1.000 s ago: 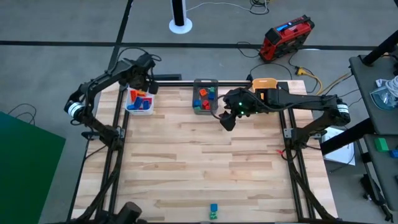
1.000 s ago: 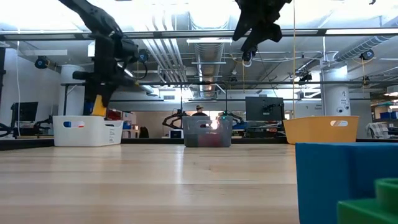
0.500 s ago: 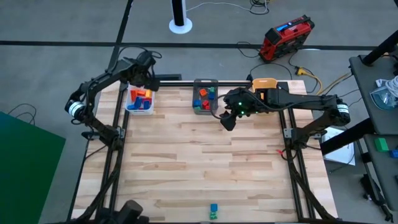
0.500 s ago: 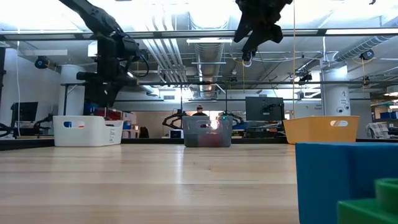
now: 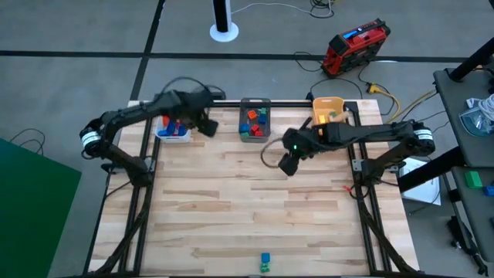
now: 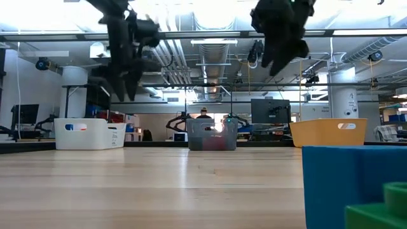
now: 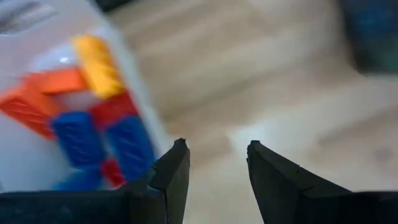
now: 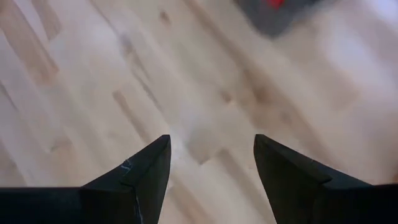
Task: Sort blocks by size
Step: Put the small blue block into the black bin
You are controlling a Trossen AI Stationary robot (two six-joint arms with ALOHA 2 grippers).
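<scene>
Blocks (image 7: 93, 118) in yellow, orange, blue and red lie in the white bin (image 5: 171, 130) at the far left. More blocks fill the grey bin (image 5: 254, 122) at the far middle. A blue block (image 5: 265, 257) and a green block (image 5: 265, 267) rest on the table at the near edge, and both loom large in the low view (image 6: 353, 184). My left gripper (image 5: 208, 126) hangs open in the air between the white and grey bins, holding nothing (image 7: 214, 149). My right gripper (image 5: 287, 164) hangs open over bare table in front of the grey bin (image 8: 211, 143).
An orange bin (image 5: 328, 108) stands at the far right of the table. The wooden tabletop (image 5: 247, 208) between the bins and the two near-edge blocks is open. Black frame rails run along the table's left and right sides.
My left gripper has swung from above the white bin toward the table's right, ending between the white and grey bins. A yellow block seen under it one second ago now lies in the white bin. My right gripper has moved toward the near edge, away from the grey bin.
</scene>
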